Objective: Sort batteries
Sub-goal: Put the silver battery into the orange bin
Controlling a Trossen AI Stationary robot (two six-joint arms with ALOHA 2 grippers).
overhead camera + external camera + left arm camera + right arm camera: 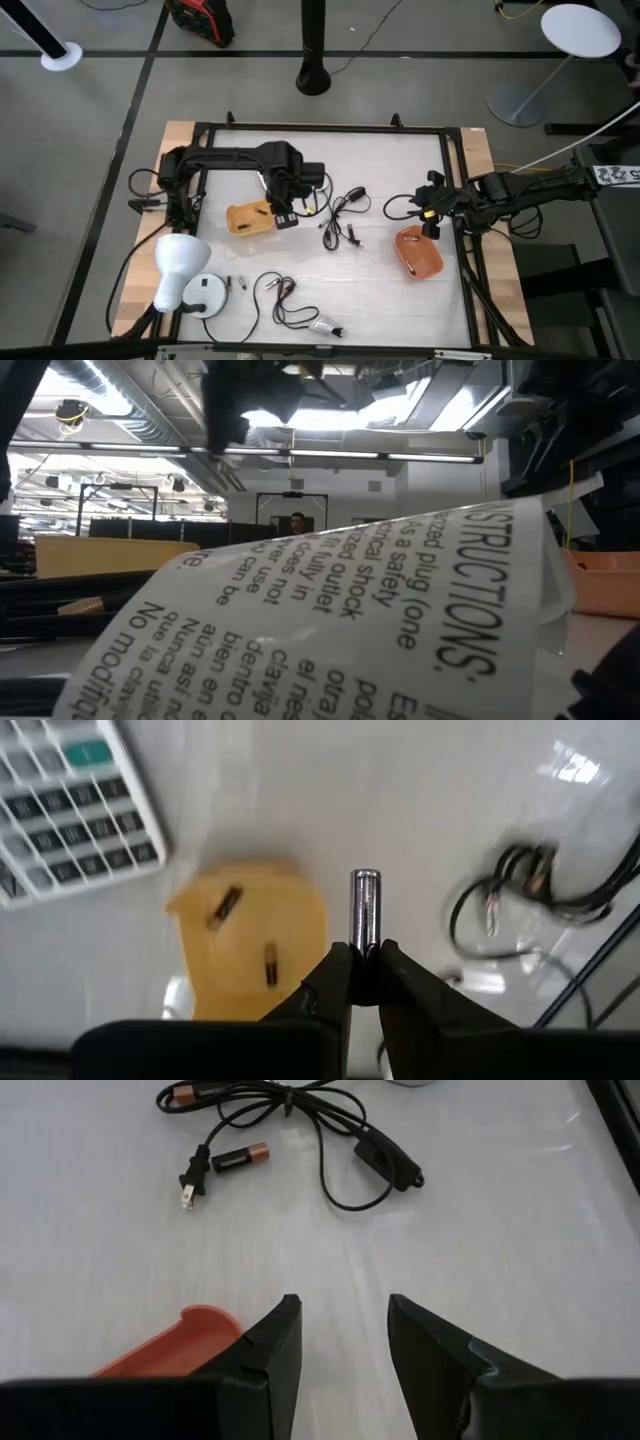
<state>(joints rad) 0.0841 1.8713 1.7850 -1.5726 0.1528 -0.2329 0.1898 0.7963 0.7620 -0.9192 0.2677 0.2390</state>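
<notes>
My left gripper (365, 952) is shut on a silvery battery (365, 905) and hangs above the table beside the yellow tray (250, 945). Two dark batteries (225, 907) lie in that tray. In the high view the left gripper (285, 215) stands at the yellow tray's (248, 217) right end. My right gripper (340, 1315) is open above bare table, near the orange tray (175, 1345). A black-and-copper battery (240, 1157) lies on the table beside a cable's plug, and another battery (195, 1093) lies farther off. My left gripper pinches the silvery battery by one end (365, 942) between its two fingertips. The fingers come from above, pointing down, and the battery's length runs along them, sticking out past the tips. It is lifted clear of the table.
A calculator (70, 810) lies beyond the yellow tray. Black cables (345, 215) sprawl mid-table, and more cable (290, 300) lies near the front edge. A white lamp (178, 265) and a round disc (207, 295) sit front left. A printed tag (330, 620) blocks the low view.
</notes>
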